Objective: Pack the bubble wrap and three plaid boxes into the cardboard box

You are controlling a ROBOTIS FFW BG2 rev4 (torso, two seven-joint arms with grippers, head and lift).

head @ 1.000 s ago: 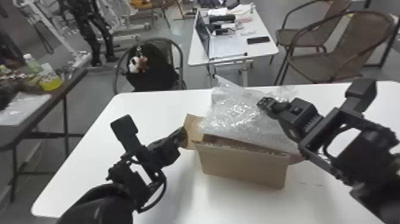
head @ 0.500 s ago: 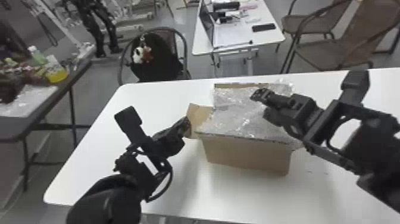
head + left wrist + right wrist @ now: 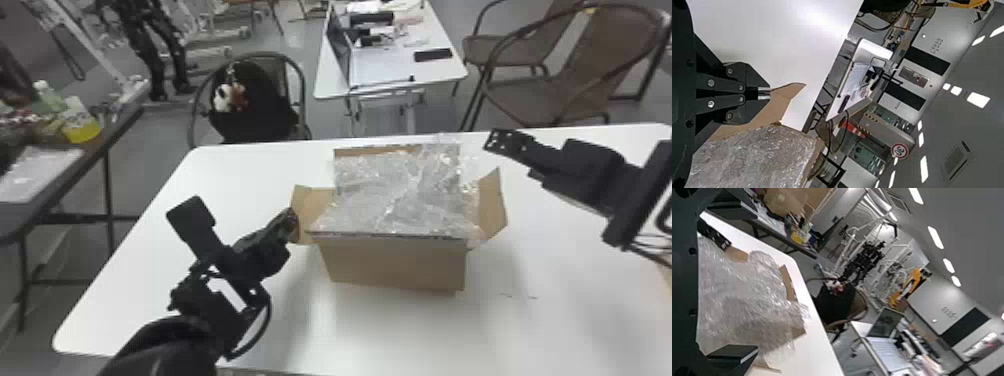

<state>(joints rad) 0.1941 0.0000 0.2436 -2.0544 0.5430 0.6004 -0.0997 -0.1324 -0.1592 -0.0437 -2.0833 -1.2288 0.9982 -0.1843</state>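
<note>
The clear, crinkled bubble wrap [image 3: 395, 200] lies over the mouth of the plain brown cardboard box [image 3: 395, 265], right of centre in the head view. It looks thin and glossy, catching the light in white streaks and creases, with brown card showing faintly through it. Its front edge follows the box's front rim; towards the back it runs up against the raised brown back flap [image 3: 370, 151], whose edge shows above it. A looser, rumpled part pokes up at the back right corner, and some spills towards the brown right flap [image 3: 492, 210], which slants outward.

The box sits upright on the white bench [image 3: 235, 180], its front wall smooth and unmarked.

Left of the box, the left black gripper [image 3: 292, 220] has its fingers nearly together, pinching the edge of the brown left flap [image 3: 312, 205]. Towards the upper right of the head view, the right black gripper [image 3: 492, 140] is over the bench, well apart from the wrap; in its wrist view the fingers stand wide apart with nothing between them.

In the room behind, the left wrist view shows a round white sign [image 3: 900, 150] with a red rim and dark print.
</note>
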